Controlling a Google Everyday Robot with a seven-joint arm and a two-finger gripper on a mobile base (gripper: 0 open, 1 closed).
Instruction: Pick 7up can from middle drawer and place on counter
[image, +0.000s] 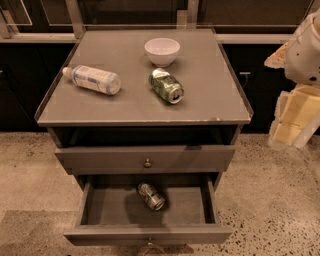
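Soda can: here it is, the green 7up can, lying on its side low in the centre of the frame, silver end pointing toward the lower right.
Drawer: the open drawer is pulled well out at the bottom of the frame, and the can rests on its flat grey floor, about midway across, near the back.
Drawer above: the closed drawer sits flush, its small knob at the front centre.
Counter: the grey counter fills the upper middle of the frame.
On the counter: a white bowl near the back, a dented green can on its side just in front of it, and a plastic bottle lying at the left.
End effector: the end effector hangs at the right edge of the frame, beside the counter and well apart from the soda can. Wide or narrow? Wide, and it holds nothing.
Floor: speckled stone floor all around.
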